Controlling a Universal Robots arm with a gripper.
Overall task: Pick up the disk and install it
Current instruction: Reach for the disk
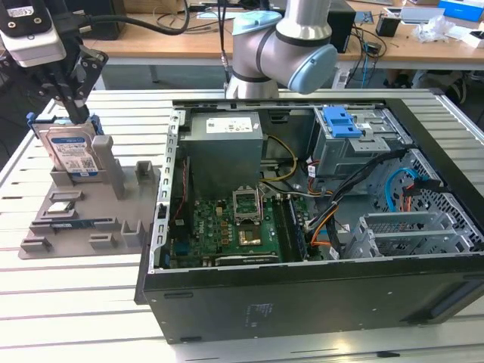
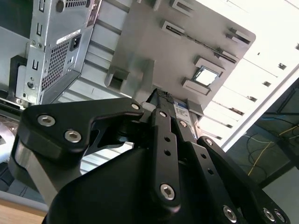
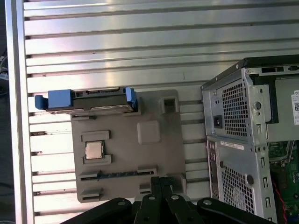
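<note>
- Exterior view: the disk (image 1: 74, 153) stands upright in the grey holder (image 1: 113, 212) on the bench (image 1: 68, 302); the fingers (image 1: 76, 112) are at its top edge, though whether they clamp it I cannot tell.
- A shallow or off-centre hold could let it tilt, jam in its slot or drop.

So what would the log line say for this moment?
step: pickup | silver hard drive in blue bracket: upright in grey tray, outside black computer case | gripper: above it, grasp unclear
</note>
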